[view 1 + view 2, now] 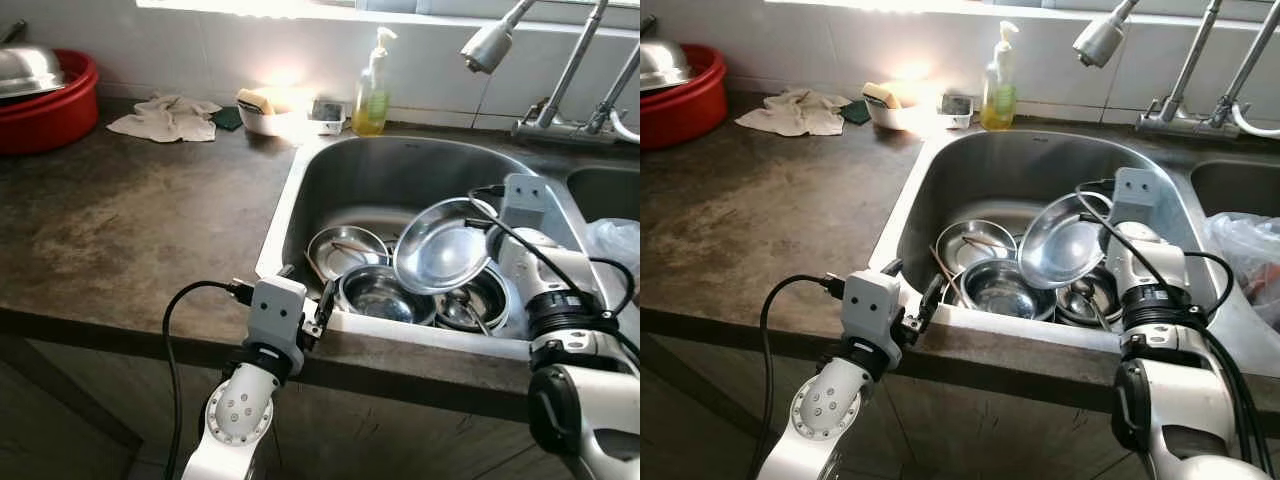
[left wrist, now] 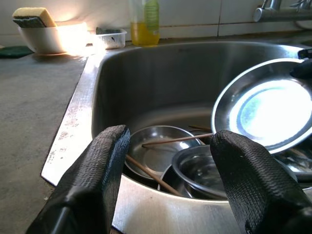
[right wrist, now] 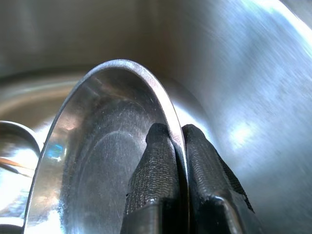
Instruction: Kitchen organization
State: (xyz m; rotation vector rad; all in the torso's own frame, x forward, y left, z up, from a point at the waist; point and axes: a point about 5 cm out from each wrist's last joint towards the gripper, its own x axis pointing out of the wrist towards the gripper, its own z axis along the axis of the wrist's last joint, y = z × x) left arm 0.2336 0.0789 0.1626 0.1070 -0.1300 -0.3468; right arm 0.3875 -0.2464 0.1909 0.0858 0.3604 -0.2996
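While the right claw [image 3: 178, 161] pinches the rim of a steel plate [image 1: 441, 247] and holds it tilted above the pile in the sink [image 1: 400, 165], the job looks barely begun: several steel bowls [image 1: 380, 293] and a pair of chopsticks [image 2: 168, 141] lie in the basin. The left claw [image 2: 170, 180] hangs open at the sink's near edge, gripping nothing. On the dark surface [image 1: 130, 230] to the left sit a red basin [image 1: 55, 105], a rag [image 1: 165, 117] and a sponge dish [image 1: 262, 112], with a soap bottle [image 1: 373, 90] at the far rim. Overhead, the faucet [image 1: 490, 42] could catch the plate if it is lifted.
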